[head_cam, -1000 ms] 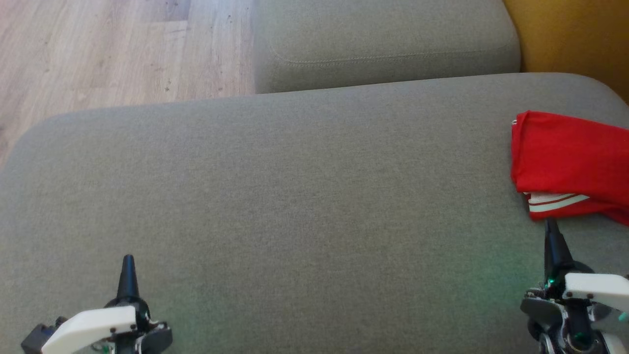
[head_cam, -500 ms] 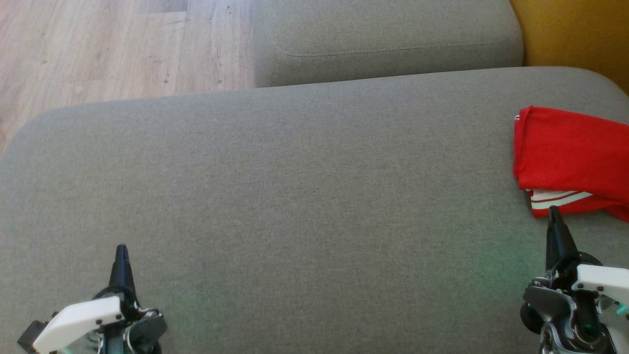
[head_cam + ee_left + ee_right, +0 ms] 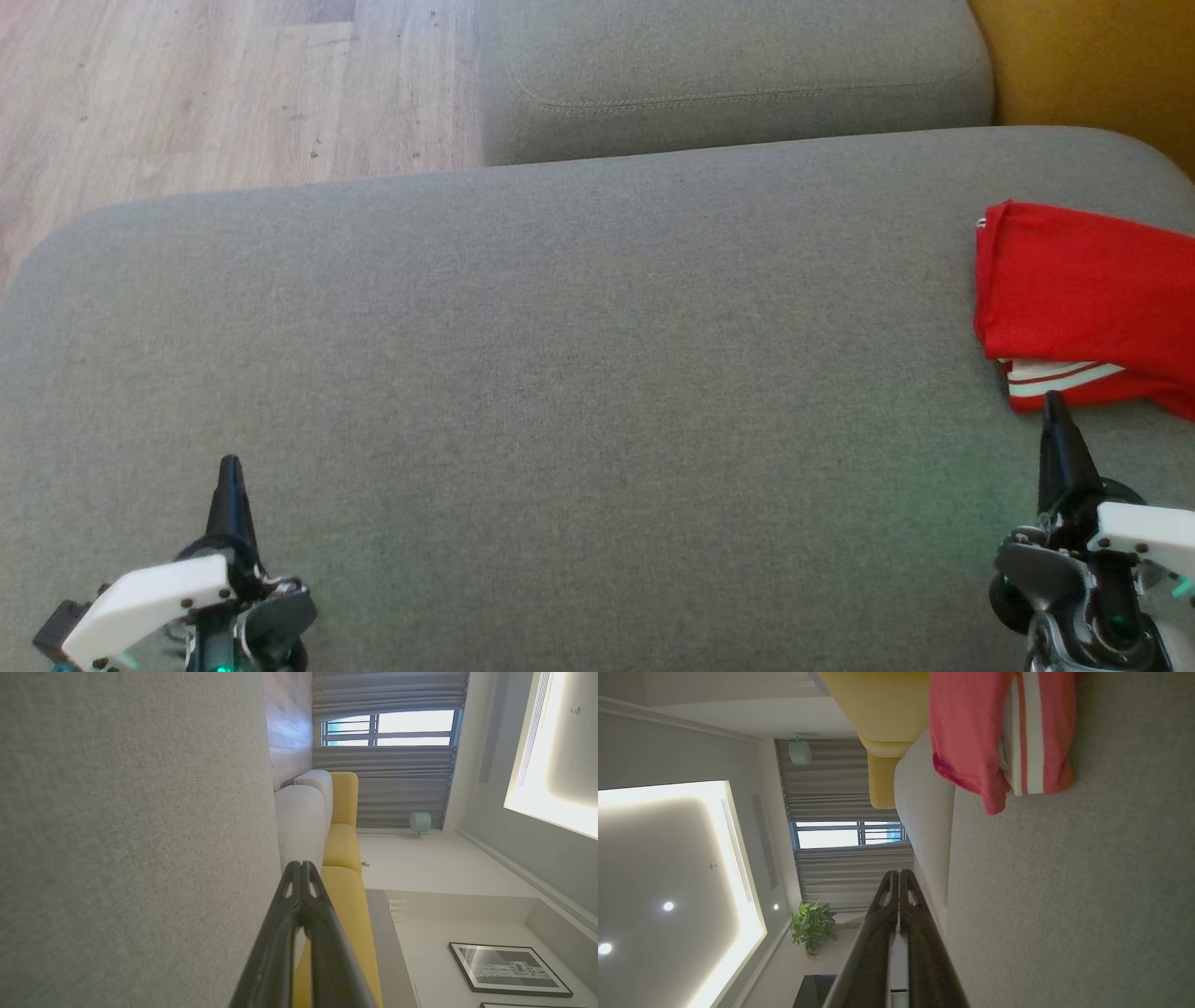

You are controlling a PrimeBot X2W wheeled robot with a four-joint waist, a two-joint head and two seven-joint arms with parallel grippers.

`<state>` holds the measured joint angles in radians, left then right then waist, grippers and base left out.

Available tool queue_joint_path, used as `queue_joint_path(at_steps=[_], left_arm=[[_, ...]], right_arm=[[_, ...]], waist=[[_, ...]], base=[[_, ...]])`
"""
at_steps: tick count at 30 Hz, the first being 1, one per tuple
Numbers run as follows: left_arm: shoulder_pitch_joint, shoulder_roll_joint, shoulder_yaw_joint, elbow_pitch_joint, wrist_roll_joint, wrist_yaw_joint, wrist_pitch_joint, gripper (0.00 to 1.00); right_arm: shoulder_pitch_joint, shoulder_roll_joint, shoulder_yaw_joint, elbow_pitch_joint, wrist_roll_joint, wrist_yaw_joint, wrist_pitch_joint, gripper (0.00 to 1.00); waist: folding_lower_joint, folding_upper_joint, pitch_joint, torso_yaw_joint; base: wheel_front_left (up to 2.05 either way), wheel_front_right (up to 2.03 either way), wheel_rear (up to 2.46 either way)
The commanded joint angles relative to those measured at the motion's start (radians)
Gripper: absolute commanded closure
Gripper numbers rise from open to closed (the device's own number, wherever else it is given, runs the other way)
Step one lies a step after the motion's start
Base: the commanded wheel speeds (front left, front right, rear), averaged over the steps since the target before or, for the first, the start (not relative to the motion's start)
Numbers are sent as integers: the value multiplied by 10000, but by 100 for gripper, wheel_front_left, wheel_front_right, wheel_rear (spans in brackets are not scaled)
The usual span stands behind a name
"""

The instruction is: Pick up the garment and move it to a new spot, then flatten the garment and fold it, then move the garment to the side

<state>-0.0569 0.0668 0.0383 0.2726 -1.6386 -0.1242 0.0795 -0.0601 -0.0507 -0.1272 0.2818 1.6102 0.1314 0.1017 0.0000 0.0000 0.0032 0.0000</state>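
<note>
One garment (image 3: 1083, 289), red with white stripes, lies folded at the far right of the big grey seat cushion (image 3: 597, 373). There are two grippers, both mine, and both are closed with nothing between the fingers. My left gripper (image 3: 229, 464) is at the near left, well apart from the cloth. My right gripper (image 3: 1053, 399) points up at the garment's striped near edge, and its wrist view shows a strip of bare cushion between them.

There are two grey cushions: the broad one under me and a smaller one (image 3: 728, 75) behind it. Wooden floor (image 3: 187, 93) shows past the far left corner and yellow upholstery (image 3: 1092, 65) past the far right. From the garment's left fold to the cushion's rounded left edge it is all open fabric.

The striped band runs left to right along the near side and the smooth fold faces the cushion's middle. The cloth runs off the right side of the head view, so I cannot tell its long axis.
</note>
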Motion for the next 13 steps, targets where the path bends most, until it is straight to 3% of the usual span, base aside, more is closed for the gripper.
queue_joint_path(at_steps=[1, 13], left_arm=[[-484, 68, 432, -289, 31, -65, 78, 100], [-487, 36, 477, -286, 69, -65, 114, 100]], right_arm=[[-472, -49, 202, -374, 39, -7, 61, 100], [-473, -40, 189, -373, 28, -7, 71, 100]], waist=[[0, 0, -1, 0], [0, 0, -1, 0]], base=[[0, 0, 0], [0, 0, 0]])
